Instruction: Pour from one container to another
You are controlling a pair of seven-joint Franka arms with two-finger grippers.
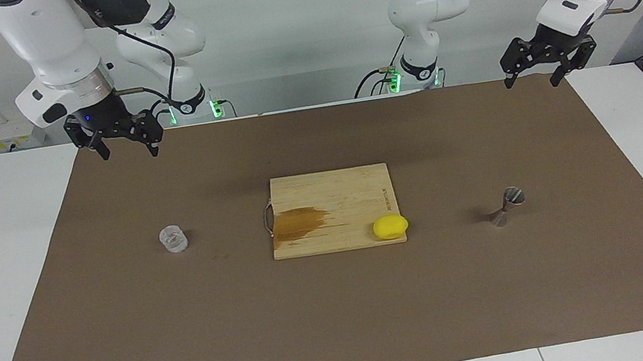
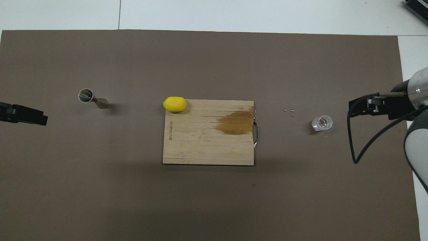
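Note:
The clear textured glass tumbler (image 1: pixel 173 239) (image 2: pixel 322 123) stands upright on the brown mat toward the right arm's end of the table. Upright toward the left arm's end is the grey steel hourglass jigger (image 1: pixel 507 204) (image 2: pixel 92 98). My right gripper (image 1: pixel 128 151) (image 2: pixel 359 107) hangs open and empty, high over the mat's edge by its own base, well apart from the glass. High over the mat at the left arm's end, my left gripper (image 1: pixel 532 81) (image 2: pixel 33 117) is also open and empty, well apart from the jigger.
A wooden cutting board (image 1: pixel 330 198) (image 2: pixel 200 147) with a dark wet stain lies mid-mat between the two containers. A yellow lemon (image 1: pixel 390 227) (image 2: pixel 174 103) sits on its corner toward the jigger. A few tiny beads (image 2: pixel 289 111) lie between board and glass.

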